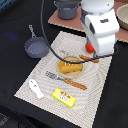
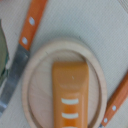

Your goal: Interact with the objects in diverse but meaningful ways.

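The orange-yellow bread loaf point(image 1: 70, 66) lies on a round wooden plate point(image 1: 79, 74) in the middle of the striped placemat; in the wrist view the loaf point(image 2: 71, 90) covers only a middle strip of the plate point(image 2: 37, 85) seen from straight above. The red tomato point(image 1: 89, 48) sits just behind, partly hidden by my arm. The yellow butter block point(image 1: 64, 97) and the white fish piece point(image 1: 36, 88) lie near the mat's front. My gripper point(image 1: 101, 47) hangs above the plate's far side; its fingertips show beside the tomato in the exterior view.
A wooden-handled fork point(image 1: 65, 80) lies in front of the plate and a knife point(image 2: 20, 50) beside it. A small grey pan point(image 1: 36, 47) sits at the exterior view's left. A grey pot point(image 1: 66, 7) stands on a board point(image 1: 70, 21) behind.
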### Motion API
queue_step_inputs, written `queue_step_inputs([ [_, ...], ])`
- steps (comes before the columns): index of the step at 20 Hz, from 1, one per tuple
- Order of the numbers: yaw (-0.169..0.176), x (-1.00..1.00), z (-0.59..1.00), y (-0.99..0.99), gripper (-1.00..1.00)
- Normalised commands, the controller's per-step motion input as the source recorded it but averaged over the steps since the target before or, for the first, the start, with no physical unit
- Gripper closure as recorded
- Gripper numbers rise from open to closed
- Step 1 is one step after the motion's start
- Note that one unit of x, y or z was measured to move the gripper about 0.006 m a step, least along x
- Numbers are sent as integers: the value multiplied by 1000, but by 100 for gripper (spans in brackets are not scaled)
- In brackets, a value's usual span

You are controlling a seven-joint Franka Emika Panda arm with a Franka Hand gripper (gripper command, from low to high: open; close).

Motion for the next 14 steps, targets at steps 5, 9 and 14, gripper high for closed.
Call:
queue_step_inputs([
  [5,2,336,110,471,-100],
  [9,-209,234,122,341,-100],
  [14,-215,227,94,362,-100],
])
